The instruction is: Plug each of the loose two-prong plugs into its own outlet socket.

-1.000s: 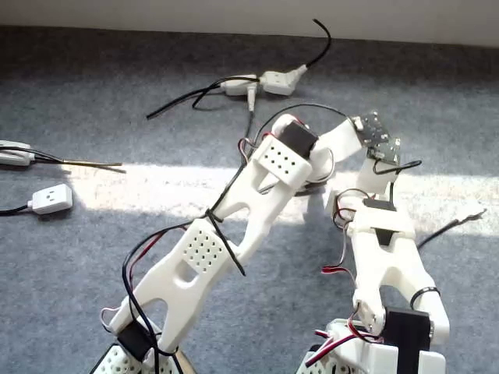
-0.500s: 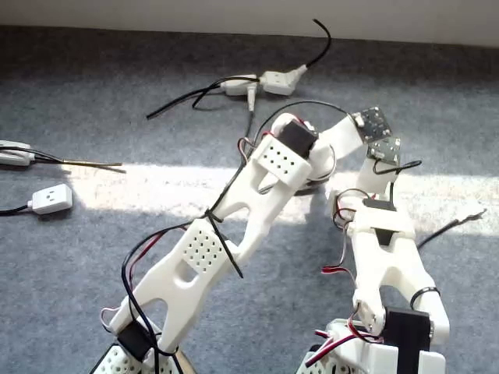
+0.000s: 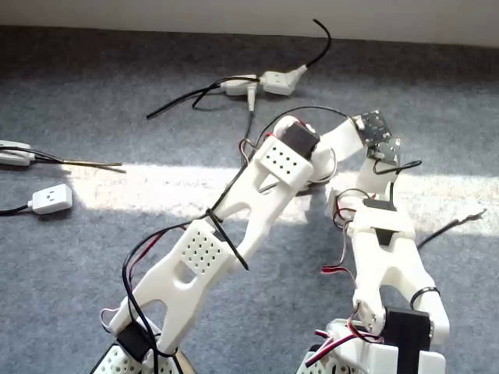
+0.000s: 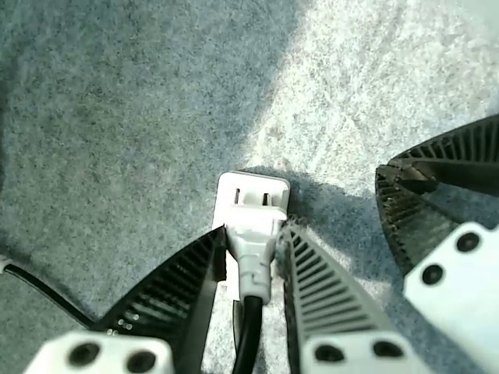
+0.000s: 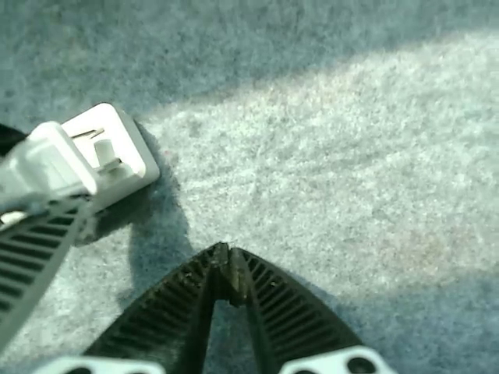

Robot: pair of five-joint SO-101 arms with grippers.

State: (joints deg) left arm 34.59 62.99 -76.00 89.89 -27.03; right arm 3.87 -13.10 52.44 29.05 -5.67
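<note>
At socket (image 4: 251,191) — left hand (image 4: 253,232), lowered slightly, clamps plug (image 4: 251,253); right hand (image 5: 228,269) closed, empty.

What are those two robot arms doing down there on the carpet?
The left gripper is clamped on a white plug and holds it up against a white outlet socket lying on the grey carpet. The prongs show between plug and socket, so it isn't pushed all the way in yet. The right gripper is shut on nothing, close beside them. Another white socket lies off to the side.
</note>
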